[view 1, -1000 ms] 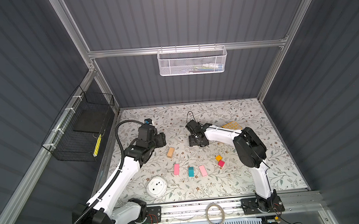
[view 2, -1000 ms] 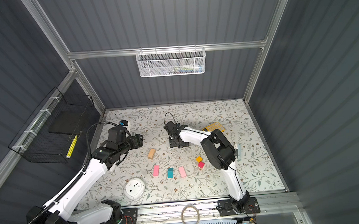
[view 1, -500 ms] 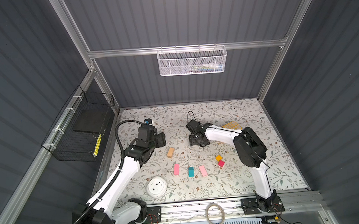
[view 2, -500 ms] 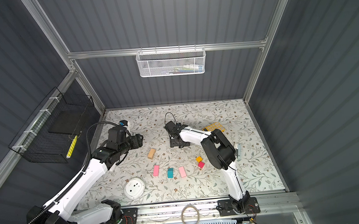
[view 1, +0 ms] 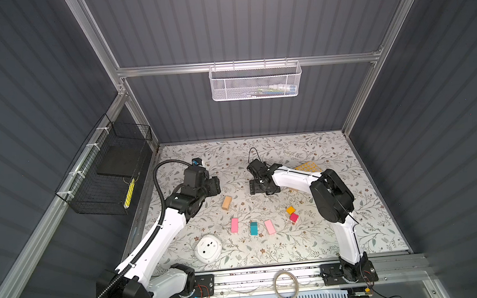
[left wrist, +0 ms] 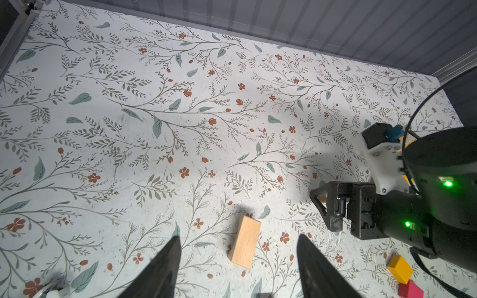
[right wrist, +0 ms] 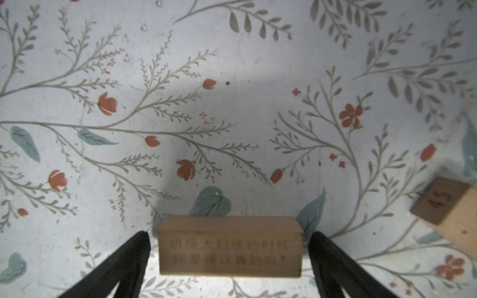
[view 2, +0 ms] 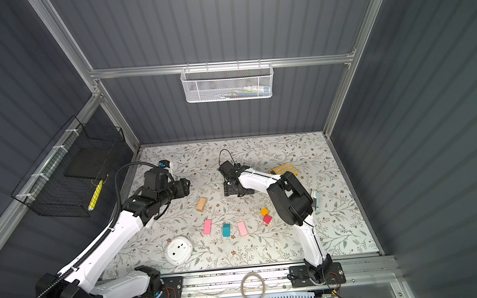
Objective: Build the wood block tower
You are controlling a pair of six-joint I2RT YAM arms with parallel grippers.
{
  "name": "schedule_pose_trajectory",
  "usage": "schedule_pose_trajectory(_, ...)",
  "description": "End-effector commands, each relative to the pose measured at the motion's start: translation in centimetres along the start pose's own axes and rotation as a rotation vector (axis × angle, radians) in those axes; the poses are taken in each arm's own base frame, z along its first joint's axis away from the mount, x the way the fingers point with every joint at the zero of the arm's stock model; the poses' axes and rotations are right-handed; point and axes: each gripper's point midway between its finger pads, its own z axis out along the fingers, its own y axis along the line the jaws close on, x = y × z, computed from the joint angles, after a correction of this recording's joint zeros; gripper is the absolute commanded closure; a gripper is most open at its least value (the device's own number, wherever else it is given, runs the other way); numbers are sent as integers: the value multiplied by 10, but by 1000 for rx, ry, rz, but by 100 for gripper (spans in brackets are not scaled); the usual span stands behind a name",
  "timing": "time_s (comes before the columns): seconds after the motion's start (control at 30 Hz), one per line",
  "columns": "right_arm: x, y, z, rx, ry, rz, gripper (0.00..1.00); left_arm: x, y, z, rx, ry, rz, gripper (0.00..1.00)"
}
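overhead, floral desk [view 1: 302, 148] inside grey ribbed walls [view 1: 238, 27]; left hand [left wrist: 238, 236] apart, empty; right hand [right wrist: 229, 233] apart, flanking tan bar [right wrist: 229, 247] without touching; layout unchanged since earlier.

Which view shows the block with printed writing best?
The right wrist view: the block lies close and unhidden inside the open right gripper. The left wrist view shows only a sliver; in both top views the gripper covers it.

surface [view 1: 331, 149] | row: left slab [view 1: 234, 225], peaked block [view 1: 253, 228] between, right slab [view 1: 270, 227] | rear cube [view 1: 290, 210] touching front cube [view 1: 294, 217], right of row | bar [view 1: 226, 203] behind row | round device [view 1: 208, 248] front-left | calculator [view 1: 308, 167] rear-right
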Motion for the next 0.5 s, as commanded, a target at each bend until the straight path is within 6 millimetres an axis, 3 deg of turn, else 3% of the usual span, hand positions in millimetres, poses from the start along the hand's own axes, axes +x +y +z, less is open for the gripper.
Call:
schedule_pose_trajectory(0.0,-10,-1,-13,3,-20,-3,1,6,2,2,-15,26,29,29)
schedule_pose_trajectory(0.47,-31,-2,-61,-36,-100,12,1,5,1,3,-15,29,34,28)
